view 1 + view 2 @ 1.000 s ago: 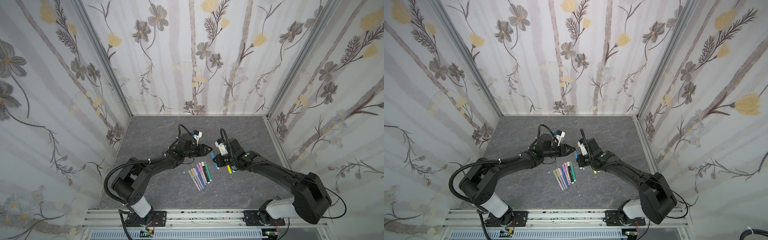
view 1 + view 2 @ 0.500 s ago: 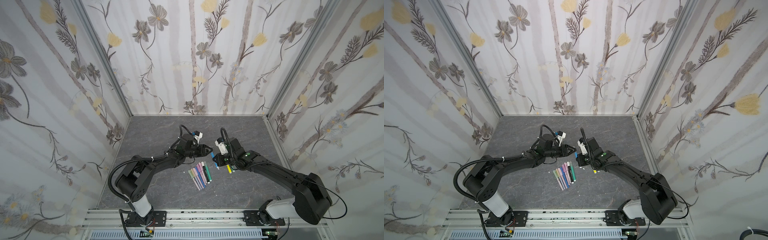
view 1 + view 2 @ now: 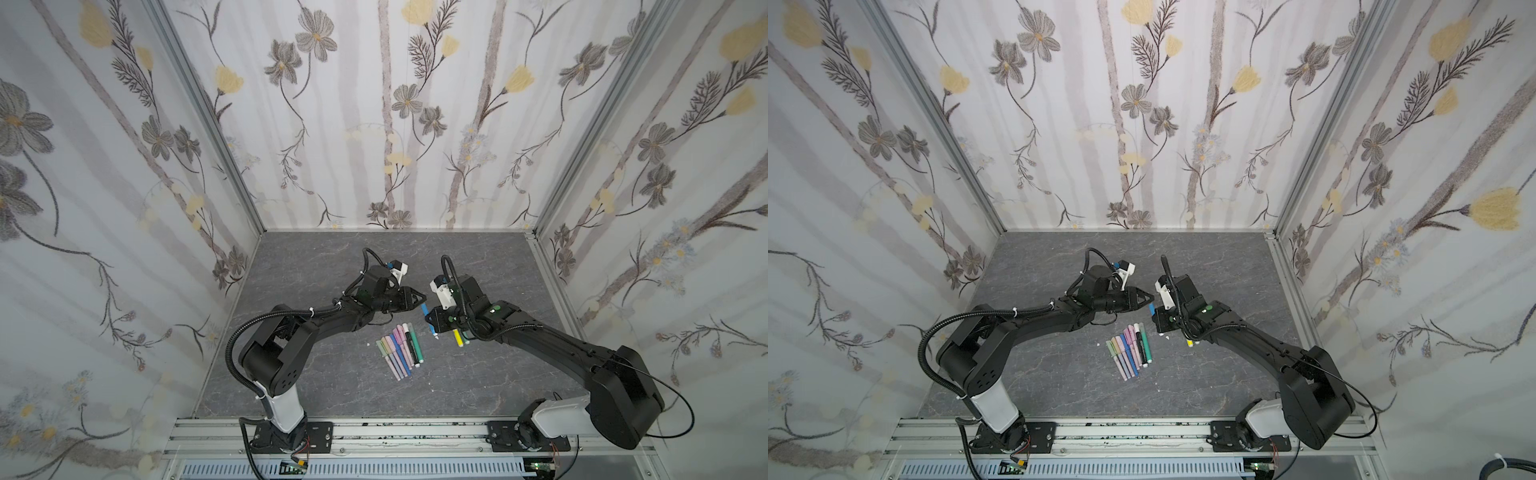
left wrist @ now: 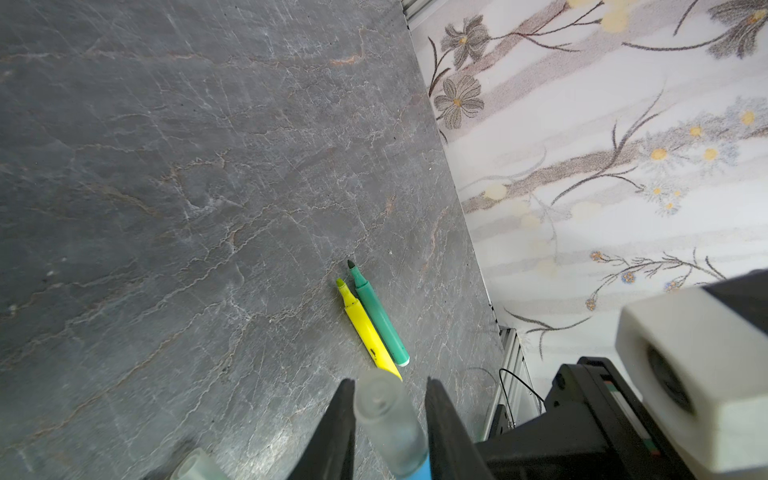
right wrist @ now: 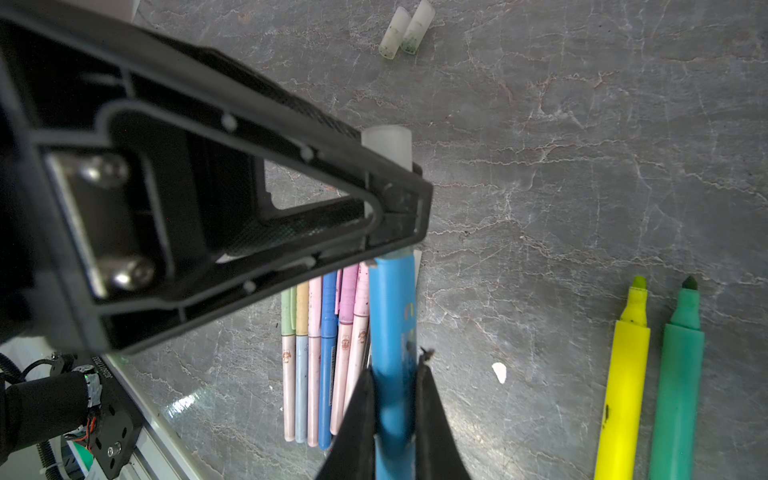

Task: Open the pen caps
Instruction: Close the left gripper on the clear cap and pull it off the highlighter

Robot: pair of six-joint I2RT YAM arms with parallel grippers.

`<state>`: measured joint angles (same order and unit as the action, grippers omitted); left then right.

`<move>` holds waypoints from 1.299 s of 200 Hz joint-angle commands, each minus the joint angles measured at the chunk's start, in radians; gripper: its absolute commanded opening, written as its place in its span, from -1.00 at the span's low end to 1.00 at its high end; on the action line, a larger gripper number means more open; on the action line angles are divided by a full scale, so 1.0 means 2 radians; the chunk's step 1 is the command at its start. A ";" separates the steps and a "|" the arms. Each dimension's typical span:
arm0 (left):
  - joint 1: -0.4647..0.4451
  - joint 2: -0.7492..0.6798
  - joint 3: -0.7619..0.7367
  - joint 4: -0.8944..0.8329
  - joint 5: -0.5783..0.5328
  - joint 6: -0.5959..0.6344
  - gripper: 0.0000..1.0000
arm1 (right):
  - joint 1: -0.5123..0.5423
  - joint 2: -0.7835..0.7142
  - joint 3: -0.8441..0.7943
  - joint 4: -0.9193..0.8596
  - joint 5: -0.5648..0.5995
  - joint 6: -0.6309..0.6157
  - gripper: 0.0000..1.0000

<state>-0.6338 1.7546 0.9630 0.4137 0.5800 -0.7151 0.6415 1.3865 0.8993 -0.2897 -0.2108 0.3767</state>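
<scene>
My left end effector (image 4: 390, 386) has just narrowed from a wider gape onto the frosted cap (image 4: 384, 411) of the blue pen (image 5: 392, 311), so I judge this cap ready to pull. Its fingers press the cap's two sides, only a little apart. My right end effector (image 5: 395, 370) stays clamped tight on the blue barrel, holding the pen above the bench (image 4: 208, 166), near the row of pens (image 3: 399, 349) that look capped.

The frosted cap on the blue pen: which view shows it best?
The left wrist view: the frosted cap on the blue pen sits between the fingers of the left gripper, nearly whole. The right wrist view shows only its end, past that gripper. In both top views it cannot be made out.
</scene>
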 commanded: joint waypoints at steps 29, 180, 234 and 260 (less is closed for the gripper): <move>0.000 0.002 -0.001 0.022 0.011 -0.009 -0.70 | 0.001 0.004 0.003 0.017 -0.003 0.001 -0.88; 0.003 -0.011 -0.002 0.024 0.015 -0.015 -1.00 | 0.000 0.045 0.017 0.039 -0.008 -0.001 -0.89; 0.015 -0.009 -0.003 0.037 0.001 -0.015 -1.00 | 0.005 0.037 0.001 0.032 -0.020 0.000 -1.00; 0.027 0.001 0.013 0.033 0.000 -0.009 -1.00 | 0.012 0.028 -0.015 0.031 -0.019 0.005 -1.00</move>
<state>-0.6033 1.7462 0.9573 0.4286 0.6147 -0.7372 0.6537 1.4593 0.8936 -0.1795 -0.2317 0.3843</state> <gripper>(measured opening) 0.100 0.105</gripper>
